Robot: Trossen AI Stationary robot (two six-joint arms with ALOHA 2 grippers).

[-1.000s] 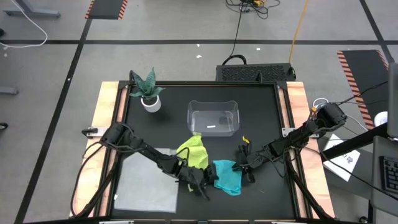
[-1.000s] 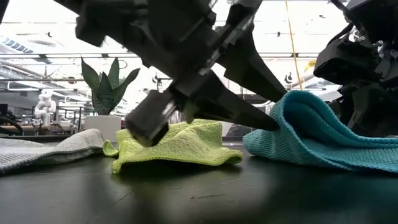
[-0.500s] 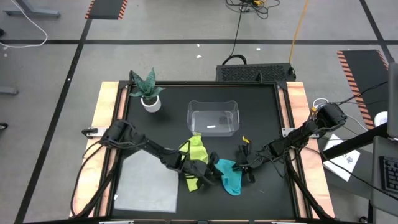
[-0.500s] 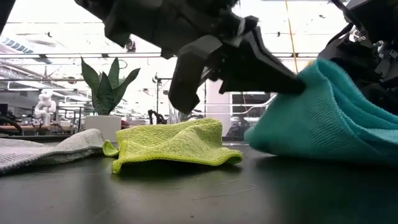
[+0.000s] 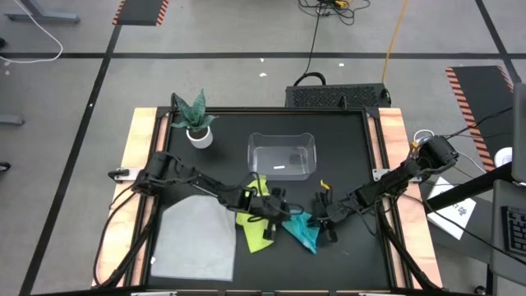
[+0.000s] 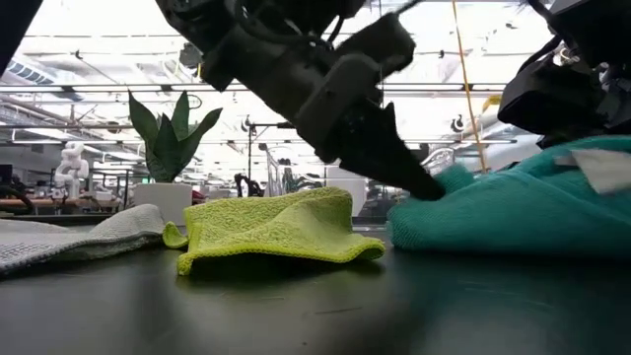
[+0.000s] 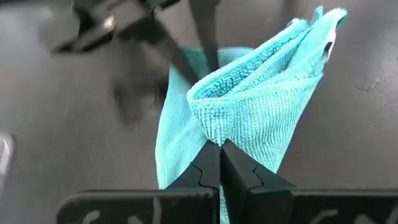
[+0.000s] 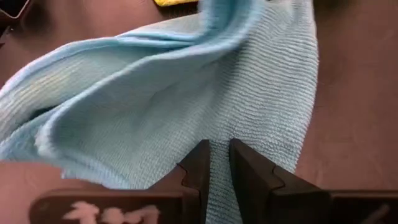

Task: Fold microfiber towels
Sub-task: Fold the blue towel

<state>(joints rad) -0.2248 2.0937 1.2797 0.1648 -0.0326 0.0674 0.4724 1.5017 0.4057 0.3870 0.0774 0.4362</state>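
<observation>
1. The right gripper is pinching the teal towel, its two dark jaws closing on an edge of the cloth with only a thin gap between them.
2. The towel is billowing away from the jaws in loose rounded folds, covering most of the dark surface.
3. A sliver of yellow cloth is peeking out beyond the towel's far edge.

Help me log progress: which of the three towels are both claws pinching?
The teal towel, bunched between left claw and right claw. The yellow-green towel lies crumpled; the grey towel lies flat.
</observation>
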